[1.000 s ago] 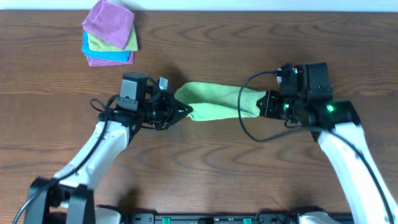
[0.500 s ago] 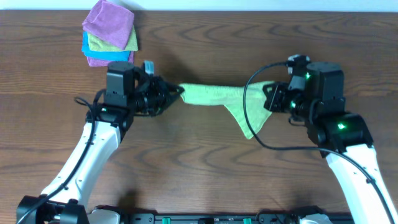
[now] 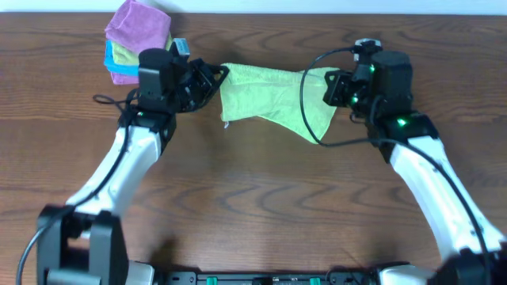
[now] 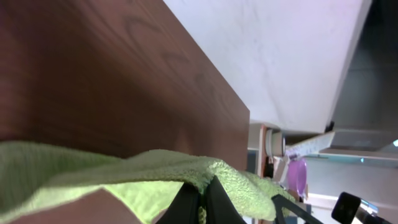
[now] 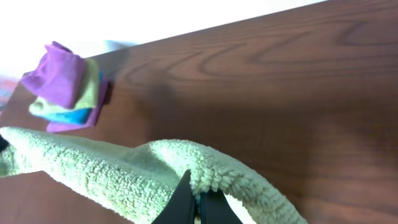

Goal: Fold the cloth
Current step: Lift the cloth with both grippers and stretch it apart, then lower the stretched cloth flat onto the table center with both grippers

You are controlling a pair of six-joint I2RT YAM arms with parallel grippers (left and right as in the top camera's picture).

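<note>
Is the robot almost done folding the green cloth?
Not yet. Done: the left tool and the right tool each pinch one end of the green cloth. In hand: the cloth is stretched between them over the far side of the table, its lower edge uneven. Left: no neat fold shows, so it needs folding over and setting down, maybe by the folded stack.

Green cloth (image 5: 118,168) tight in the right claw (image 5: 198,202), wooden table (image 5: 292,87) and folded cloth stack (image 5: 65,93) behind.
</note>
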